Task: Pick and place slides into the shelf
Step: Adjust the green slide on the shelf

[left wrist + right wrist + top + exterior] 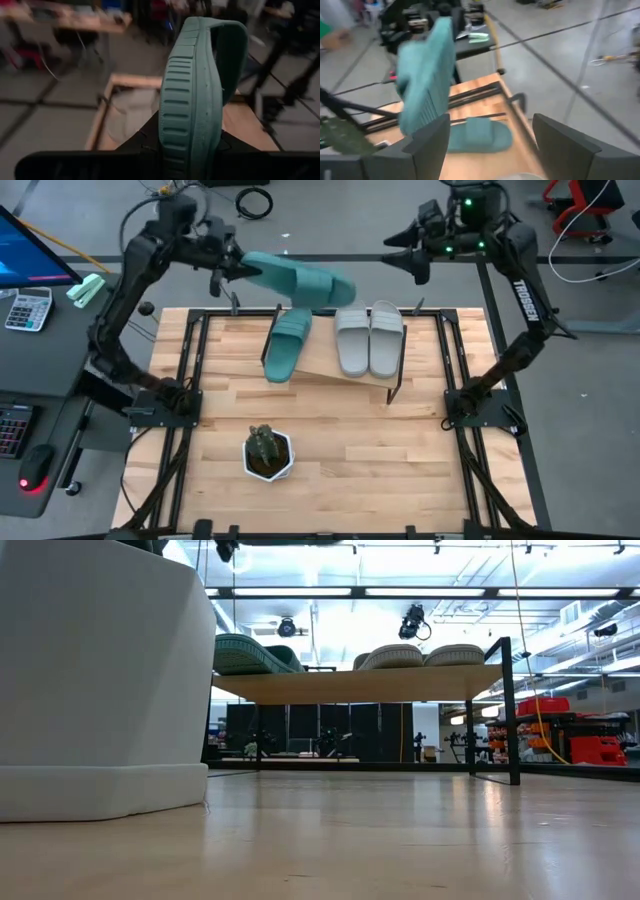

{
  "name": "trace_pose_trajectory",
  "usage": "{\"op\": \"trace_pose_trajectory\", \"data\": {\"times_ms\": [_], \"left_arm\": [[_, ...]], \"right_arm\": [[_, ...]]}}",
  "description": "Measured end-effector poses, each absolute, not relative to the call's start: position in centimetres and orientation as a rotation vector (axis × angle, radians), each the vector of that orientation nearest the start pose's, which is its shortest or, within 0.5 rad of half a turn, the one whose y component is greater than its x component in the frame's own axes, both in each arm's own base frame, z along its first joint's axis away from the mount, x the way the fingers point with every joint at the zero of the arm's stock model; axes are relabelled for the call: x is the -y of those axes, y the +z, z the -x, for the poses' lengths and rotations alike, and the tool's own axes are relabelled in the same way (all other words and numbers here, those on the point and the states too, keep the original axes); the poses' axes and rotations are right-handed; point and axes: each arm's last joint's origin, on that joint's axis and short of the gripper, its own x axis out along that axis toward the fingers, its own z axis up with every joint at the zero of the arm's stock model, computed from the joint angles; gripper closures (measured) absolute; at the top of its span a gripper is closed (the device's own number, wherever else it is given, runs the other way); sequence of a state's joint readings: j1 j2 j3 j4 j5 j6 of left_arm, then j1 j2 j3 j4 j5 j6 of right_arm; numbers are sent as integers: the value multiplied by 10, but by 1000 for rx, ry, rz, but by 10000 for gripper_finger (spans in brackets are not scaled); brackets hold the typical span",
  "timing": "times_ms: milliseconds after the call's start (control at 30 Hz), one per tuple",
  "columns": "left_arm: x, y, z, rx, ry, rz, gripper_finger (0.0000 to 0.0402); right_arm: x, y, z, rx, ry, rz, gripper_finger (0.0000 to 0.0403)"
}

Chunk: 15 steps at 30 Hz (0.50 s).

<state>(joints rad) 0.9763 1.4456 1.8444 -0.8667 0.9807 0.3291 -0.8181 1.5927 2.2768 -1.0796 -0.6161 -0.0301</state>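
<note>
Over the wooden surface (330, 460), behind the potted plant (268, 452), the shelf (330, 365) already carries three slides: one teal slide (287, 345) at its left end and the grey-white pair (369, 338) side by side to the right. We judge the step in hand to be bringing in the last one: the left hand (222, 268) is clamped on the heel end of the second teal slide (300, 277), which hangs in the air above the shelf's back edge, its toe reaching toward the right arm. To place it well we would lower it into the gap between the teal slide and the grey pair, keep it lined up with its mate, and let go only once the sole sits flat on the plank, so nothing gets nudged off. The right hand (415, 260) waits behind the shelf's right end with its fingers wide apart and nothing between them. From the low view the plant's white pot (100, 680) blocks the left side, but we can see the gap itself; it looks narrow from above, though we may be misjudging it. The left wrist view shows the ribbed sole, side and strap, hiding the fingers' contact.
</note>
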Motion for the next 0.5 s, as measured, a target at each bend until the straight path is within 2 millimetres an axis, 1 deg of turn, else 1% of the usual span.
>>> {"op": "trace_pose_trajectory", "data": {"times_ms": [133,267,367,500], "left_arm": [[-208,467,-185,-411,-70,112,328],[-207,448,-204,-595,-58,102,328],[-207,438,-216,-639,-96,98,328],[-203,434,-228,-646,-144,76,328]], "right_arm": [[190,524,-204,-315,-97,-295,113],[202,512,-218,-333,-14,-381,114],[209,502,-230,-351,40,-430,116],[218,487,-249,-381,115,-500,117]]}}
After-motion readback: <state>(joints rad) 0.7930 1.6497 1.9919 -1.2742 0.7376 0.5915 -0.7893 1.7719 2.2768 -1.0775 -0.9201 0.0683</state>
